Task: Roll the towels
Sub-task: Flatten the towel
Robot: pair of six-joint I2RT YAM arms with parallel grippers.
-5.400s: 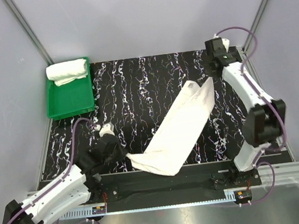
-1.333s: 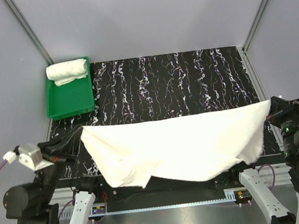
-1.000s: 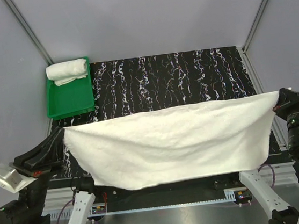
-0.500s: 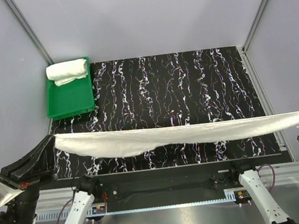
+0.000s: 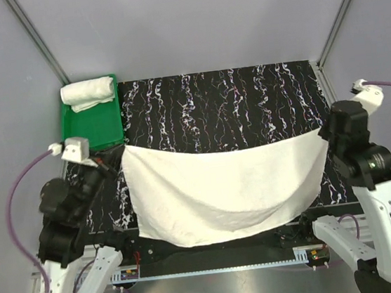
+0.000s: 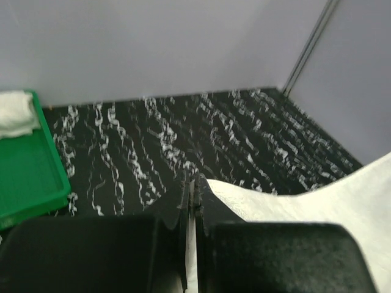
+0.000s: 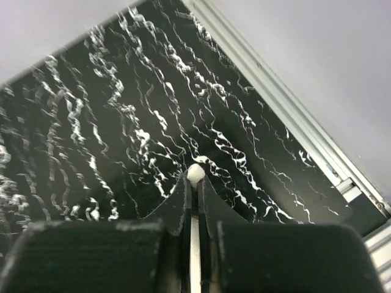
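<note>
Spread-out step: towel (image 5: 222, 193) stretched between both arms
Left fingers (image 6: 206, 204) and right fingers (image 7: 180, 198) each pinch a corner tight, with the cloth hanging over the surface's (image 5: 212, 102) near edge. I'd say lay it flat next, then roll. Other towel (image 5: 89, 93) sits rolled in the tray (image 5: 95, 137), far-left corner.

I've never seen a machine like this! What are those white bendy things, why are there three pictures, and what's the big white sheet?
Those are two robot arms, bolted to the near edge of a black table. Each ends in a two-finger gripper. The big picture comes from a camera above and behind them. The other two come from small cameras on the wrists, so you see the dark fingers close up. The left gripper and the right gripper are each shut on a corner of the white towel, holding it spread between them. At the far left sits a green tray with a rolled towel at its far end.
</note>
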